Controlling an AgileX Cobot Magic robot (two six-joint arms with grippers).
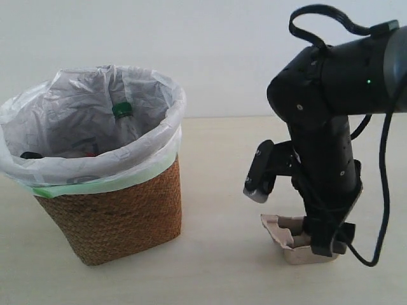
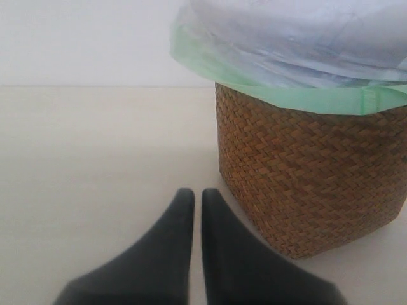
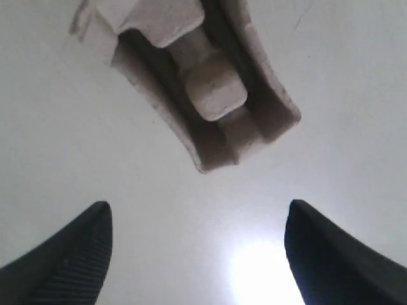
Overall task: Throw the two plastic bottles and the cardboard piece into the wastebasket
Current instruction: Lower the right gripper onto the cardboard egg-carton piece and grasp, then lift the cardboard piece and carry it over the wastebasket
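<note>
The cardboard (image 1: 282, 230) lies on the table (image 1: 216, 273) at the right of the exterior view, well apart from the basket (image 1: 114, 216), hollows facing up. In the right wrist view the cardboard (image 3: 210, 89) shows a raised bump in its middle channel, one end flared. The right gripper (image 1: 323, 243) stands low over its far-right end, arm nearly upright above it. From the exterior view I cannot tell whether a finger touches the pulp. The right wrist view shows this gripper (image 3: 198, 203) spread wide, with bare table between its two dark fingers (image 3: 70, 254) and the cardboard lying just past the tips, not between them. Both bottles are inside the basket. The green-cap bottle (image 1: 122, 112) leans upright against the far side of the bag (image 1: 70, 108), cap and clear shoulder showing. Of the black-cap bottle (image 1: 30, 155) only the cap peeks over the near-left rim, with a spot of red near it. The white bag folds over the rim, its green edge hanging down onto the wicker. The left gripper (image 2: 194, 194) sits well above the table beside the basket (image 2: 305, 184), its fingers (image 2: 168, 248) drawn together to a thin slit with nothing between them. The bag (image 2: 305, 38) bulges above it.
</note>
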